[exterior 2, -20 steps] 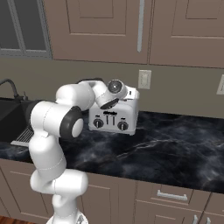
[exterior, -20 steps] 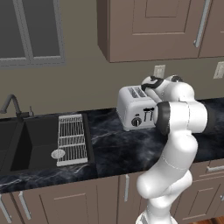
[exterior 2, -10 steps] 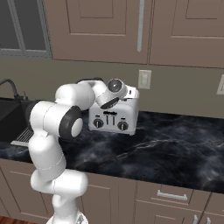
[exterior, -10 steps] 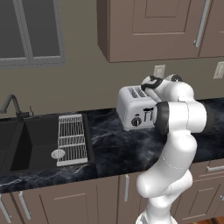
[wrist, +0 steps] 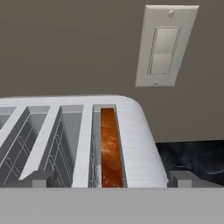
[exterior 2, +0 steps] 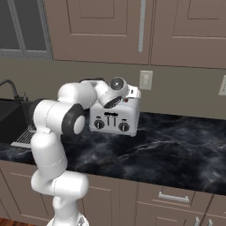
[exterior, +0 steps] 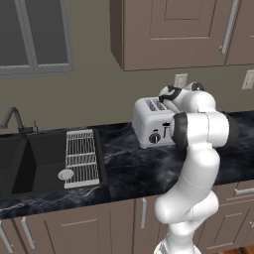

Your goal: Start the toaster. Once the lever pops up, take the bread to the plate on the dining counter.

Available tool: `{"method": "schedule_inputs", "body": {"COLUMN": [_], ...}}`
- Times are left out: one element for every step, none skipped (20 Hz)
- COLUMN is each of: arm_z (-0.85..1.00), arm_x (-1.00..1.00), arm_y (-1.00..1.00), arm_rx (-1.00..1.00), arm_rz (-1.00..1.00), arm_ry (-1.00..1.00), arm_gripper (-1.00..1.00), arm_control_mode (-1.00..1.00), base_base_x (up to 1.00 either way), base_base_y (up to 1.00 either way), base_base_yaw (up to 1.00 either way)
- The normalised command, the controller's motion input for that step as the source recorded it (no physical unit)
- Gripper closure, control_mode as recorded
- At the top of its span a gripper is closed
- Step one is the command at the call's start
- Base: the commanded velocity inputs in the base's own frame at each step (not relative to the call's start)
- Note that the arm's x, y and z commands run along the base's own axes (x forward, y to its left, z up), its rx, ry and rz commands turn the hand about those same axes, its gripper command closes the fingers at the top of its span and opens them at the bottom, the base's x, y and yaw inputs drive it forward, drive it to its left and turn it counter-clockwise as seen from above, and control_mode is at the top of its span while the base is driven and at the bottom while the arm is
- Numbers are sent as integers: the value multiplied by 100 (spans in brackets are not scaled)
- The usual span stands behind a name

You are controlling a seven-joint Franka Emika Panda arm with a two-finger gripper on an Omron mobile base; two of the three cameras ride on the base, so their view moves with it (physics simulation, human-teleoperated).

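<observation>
The silver four-slot toaster [exterior: 150, 124] stands on the black marble kitchen counter [exterior: 124, 168] against the wall, its knobs and levers facing forward [exterior 2: 115, 120]. In the hand view I look down on its slots [wrist: 65, 140]. The bread [wrist: 110, 151], brown and orange, sits sunk in the rightmost slot. My gripper [wrist: 113, 178] hovers just above that end of the toaster. It is open, and its two dark fingertips [wrist: 41, 178] stand wide apart with nothing between them. The plate and the dining counter are out of view.
A light switch [wrist: 166, 46] is on the wall right behind the toaster. Left of the toaster lie a wire rack [exterior: 82, 156], a dark sink [exterior: 30, 163] and a faucet [exterior: 12, 119]. Upper cabinets [exterior: 168, 30] hang above. The counter runs on to the right [exterior 2: 176, 150].
</observation>
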Motion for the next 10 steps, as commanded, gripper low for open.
{"method": "schedule_inputs", "body": {"arm_z": [0, 0, 0, 0, 0, 0, 0, 0, 0, 0], "arm_x": [13, 14, 12, 5, 5, 10, 11, 1, 0, 0], "arm_y": [0, 0, 0, 0, 0, 0, 0, 0, 0, 0], "arm_rx": [0, 0, 0, 0, 0, 0, 0, 0, 0, 0], "arm_rz": [0, 0, 0, 0, 0, 0, 0, 0, 2, 2], "arm_ry": [4, 5, 5, 5, 5, 6, 7, 8, 9, 10], "arm_gripper": [-100, -100, -100, -100, -100, -100, -100, -100, -100, -100], "arm_control_mode": [-100, -100, -100, -100, -100, -100, -100, -100, -100, -100], "base_base_x": [0, 0, 0, 0, 0, 0, 0, 0, 0, 0], "base_base_y": [0, 0, 0, 0, 0, 0, 0, 0, 0, 0], "base_base_yaw": [0, 0, 0, 0, 0, 0, 0, 0, 0, 0]}}
